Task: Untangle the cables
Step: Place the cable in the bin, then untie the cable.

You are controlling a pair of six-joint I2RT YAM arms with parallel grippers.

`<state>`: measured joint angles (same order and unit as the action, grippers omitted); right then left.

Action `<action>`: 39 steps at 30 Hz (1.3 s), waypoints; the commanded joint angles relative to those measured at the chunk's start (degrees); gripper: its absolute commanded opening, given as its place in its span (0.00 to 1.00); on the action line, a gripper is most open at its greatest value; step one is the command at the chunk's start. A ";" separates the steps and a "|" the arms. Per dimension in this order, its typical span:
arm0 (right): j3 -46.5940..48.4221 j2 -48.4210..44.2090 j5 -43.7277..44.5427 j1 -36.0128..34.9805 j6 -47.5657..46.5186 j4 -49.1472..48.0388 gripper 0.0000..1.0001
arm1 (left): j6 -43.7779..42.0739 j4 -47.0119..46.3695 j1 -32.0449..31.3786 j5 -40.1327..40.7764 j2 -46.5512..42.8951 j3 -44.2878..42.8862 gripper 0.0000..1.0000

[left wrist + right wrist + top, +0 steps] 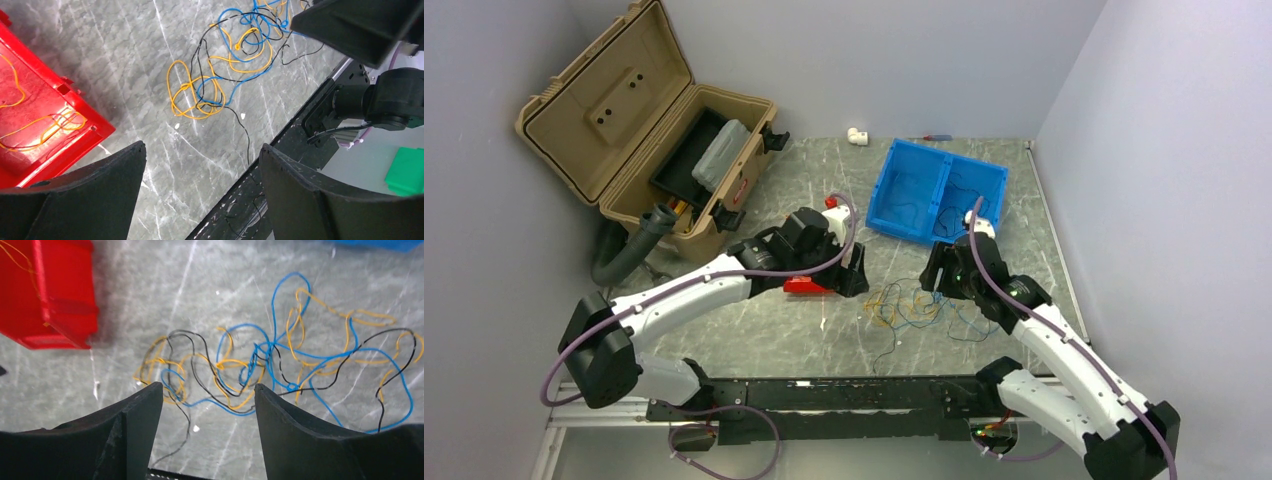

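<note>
The cables lie as a loose tangle of yellow-orange, blue and black wires on the grey marble table between my two arms. In the left wrist view the cables spread ahead of the fingers, with one black strand trailing toward the table's front edge. My left gripper hangs open left of the tangle and holds nothing; its jaws stand wide over bare table. My right gripper hovers open at the tangle's right side. The cables lie just beyond its fingertips, none between them.
A red bin with yellow wires inside sits under the left wrist. A blue two-compartment bin holding dark wires stands behind the tangle. An open tan toolbox is at the back left. The black mounting rail borders the near edge.
</note>
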<state>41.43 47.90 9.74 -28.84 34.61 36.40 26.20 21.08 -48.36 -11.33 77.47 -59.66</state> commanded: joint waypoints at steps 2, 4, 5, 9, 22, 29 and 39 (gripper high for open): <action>-2.08 1.32 -8.06 2.24 -3.48 -1.98 0.70 | -0.30 -6.05 -1.59 1.09 -0.37 1.13 0.86; -1.76 2.58 -8.52 2.29 -4.62 -3.09 0.68 | -0.31 -6.04 -1.67 1.26 -0.79 1.65 0.86; -1.57 3.27 -8.69 2.30 -5.17 -3.70 0.67 | -0.46 -6.01 -1.65 1.35 -1.13 1.94 0.86; -0.74 6.14 -7.92 2.31 -6.48 -4.75 0.61 | -1.45 -4.77 -1.65 1.71 -2.05 2.01 0.86; -3.64 12.30 -6.78 2.37 -6.97 -10.34 0.38 | -2.44 -1.37 -1.70 2.99 -3.66 0.97 0.84; -0.80 12.48 -10.44 2.30 -8.74 -8.70 0.00 | -4.06 1.83 -1.65 6.08 -6.88 0.03 0.84; 13.61 4.00 -22.12 2.21 -11.66 -1.90 0.00 | -6.96 -1.39 -1.68 6.00 -12.77 -0.01 0.85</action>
<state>46.02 55.57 -3.70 -26.65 25.04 32.58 21.61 23.38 -49.80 -5.21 67.92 -57.56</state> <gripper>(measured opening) 0.010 0.845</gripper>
